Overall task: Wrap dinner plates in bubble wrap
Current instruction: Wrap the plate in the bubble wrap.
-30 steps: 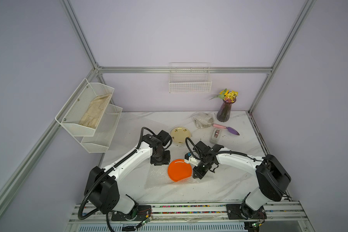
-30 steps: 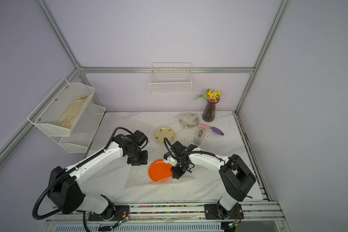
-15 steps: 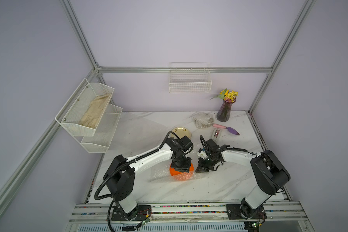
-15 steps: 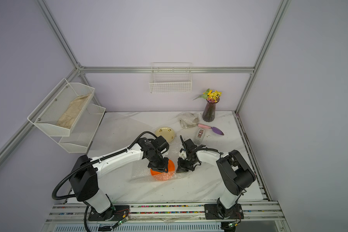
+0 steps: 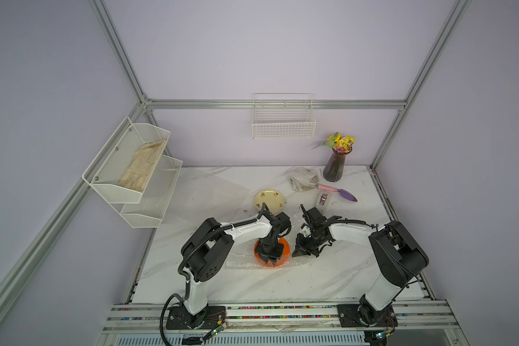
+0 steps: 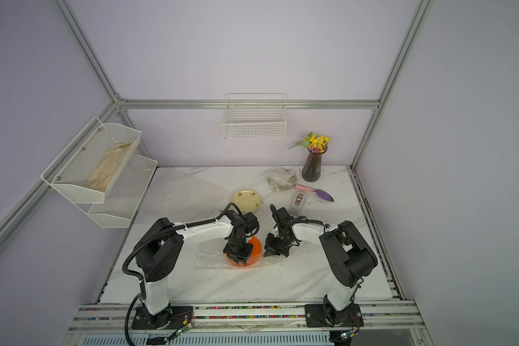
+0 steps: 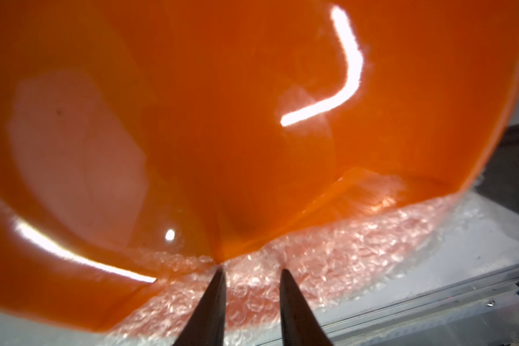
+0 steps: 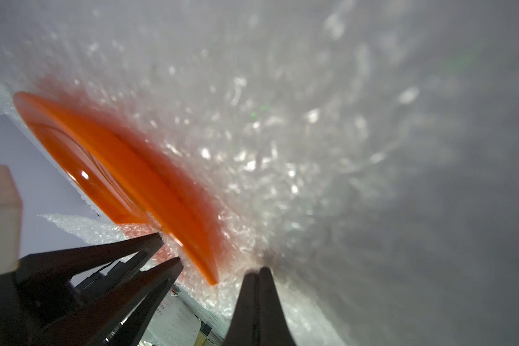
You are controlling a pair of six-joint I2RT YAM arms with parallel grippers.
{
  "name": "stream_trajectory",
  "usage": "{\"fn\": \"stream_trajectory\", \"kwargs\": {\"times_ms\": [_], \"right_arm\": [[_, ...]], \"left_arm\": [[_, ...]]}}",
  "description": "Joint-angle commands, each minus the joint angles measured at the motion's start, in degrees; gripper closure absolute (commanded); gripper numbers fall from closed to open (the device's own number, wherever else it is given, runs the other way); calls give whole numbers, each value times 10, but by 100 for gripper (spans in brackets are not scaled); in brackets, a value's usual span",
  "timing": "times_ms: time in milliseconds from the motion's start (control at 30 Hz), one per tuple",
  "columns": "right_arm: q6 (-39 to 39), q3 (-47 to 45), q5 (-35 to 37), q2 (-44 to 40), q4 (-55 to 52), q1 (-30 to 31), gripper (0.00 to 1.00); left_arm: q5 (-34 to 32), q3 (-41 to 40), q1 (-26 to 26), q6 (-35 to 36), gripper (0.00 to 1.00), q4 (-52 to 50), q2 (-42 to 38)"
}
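Here the right gripper [image 8: 259, 271] pinches wrap [image 8: 282, 134] just beside the orange plate [image 8: 117, 167]; the left gripper [image 7: 251, 271], narrowly parted, straddles wrap at the rim. Better to nip wrap only, then fold slowly.

High above the front rail, facing down over the whole bench [image 5: 282, 278] in both top views. From the left wrist, close against the orange plate [image 7: 192, 119]; from the right, skimming the same plate and bubble wrap [image 8: 282, 134].

Orange plate [image 5: 284, 249]: lying on bubble wrap [image 5: 240, 262], near centre
Left gripper [image 5: 268, 259]: over the plate's near part
Right gripper [image 5: 297, 254]: just right of the plate
Cream plate [image 5: 269, 199]: farther back
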Motion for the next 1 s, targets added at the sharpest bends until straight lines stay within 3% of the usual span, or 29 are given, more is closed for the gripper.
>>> {"fn": "stream_trajectory", "kwargs": {"times_ms": [0,100,200,300,367,533,600,733,867,967], "right_arm": [[19,16,35,-7,-19,-4,100],[18,41,72,-15,-41,-5,100],[-19,86,160,-37,-118,-6,80],[-71,122,233,-69,-194,-6,74],[-77,120,206,-98,-192,-4,76],[10,22,-28,-132,9,40,83],[14,13,-39,-96,5,58,83],[18,-1,66,-51,-19,34,79],[32,-25,187,-53,-40,-13,73],[14,-54,231,-70,-56,-66,67]], "left_arm": [[-21,7,5,16,71,4,24],[-26,-10,8,16,72,8,30],[-29,-22,14,13,73,8,30],[-40,-23,18,7,73,0,31],[-40,-18,19,7,74,-3,35],[-37,-11,20,8,74,-6,48],[-36,-8,20,11,74,-6,50],[-36,-4,20,17,74,-6,53],[-36,-11,20,14,74,-7,51],[-35,-17,20,12,74,-7,48]]}}
